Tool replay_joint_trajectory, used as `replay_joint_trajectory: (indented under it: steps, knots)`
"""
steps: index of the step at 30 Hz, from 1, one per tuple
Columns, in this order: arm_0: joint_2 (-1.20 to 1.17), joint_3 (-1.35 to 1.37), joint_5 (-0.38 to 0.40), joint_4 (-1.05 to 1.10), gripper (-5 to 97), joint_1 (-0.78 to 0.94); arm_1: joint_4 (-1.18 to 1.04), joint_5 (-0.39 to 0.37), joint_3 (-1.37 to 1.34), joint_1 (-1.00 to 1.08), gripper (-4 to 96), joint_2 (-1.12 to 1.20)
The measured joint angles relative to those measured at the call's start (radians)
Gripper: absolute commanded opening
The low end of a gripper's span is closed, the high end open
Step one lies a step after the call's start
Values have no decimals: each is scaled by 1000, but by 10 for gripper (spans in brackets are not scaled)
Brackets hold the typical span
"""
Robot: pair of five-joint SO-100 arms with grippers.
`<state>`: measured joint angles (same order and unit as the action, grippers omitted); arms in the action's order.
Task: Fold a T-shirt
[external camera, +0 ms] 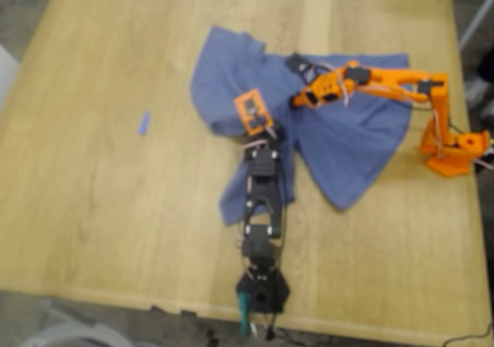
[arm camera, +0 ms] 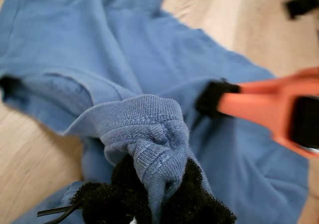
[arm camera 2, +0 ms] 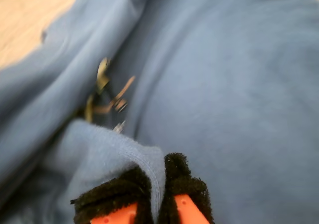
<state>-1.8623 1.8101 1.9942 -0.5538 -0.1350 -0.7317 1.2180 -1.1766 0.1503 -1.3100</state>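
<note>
The slate-blue T-shirt (external camera: 347, 139) lies crumpled and bunched on the wooden table, right of centre in the exterior view. My first gripper (external camera: 297, 64), dark-jawed on the black arm, is over the shirt's left part. Its black pads (arm camera: 199, 199) are shut on the ribbed collar of the T-shirt (arm camera: 149, 129). My second gripper (external camera: 253, 112), orange on the orange arm, is over the shirt's middle in the exterior view. Its orange fingers (arm camera 2: 184, 209) pinch a folded edge of the T-shirt (arm camera 2: 224, 84). A bit of yellowish print (arm camera 2: 107, 92) shows in a crease.
A small purple strip (external camera: 143, 122) lies on the bare table (external camera: 93, 208) to the exterior view's left. The orange arm's base (external camera: 451, 150) stands near the exterior view's right table edge. The black arm's base (external camera: 261, 285) sits at the near edge.
</note>
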Motion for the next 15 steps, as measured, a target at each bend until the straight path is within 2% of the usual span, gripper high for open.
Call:
replay_joint_trajectory:
  steps: [5,15]
  knots:
    - [117,-135,0,2,19,-115,67,0,-130,60,0,-72]
    - [342,-272,0,78,18,-310,252,-2,-561,192,0,-313]
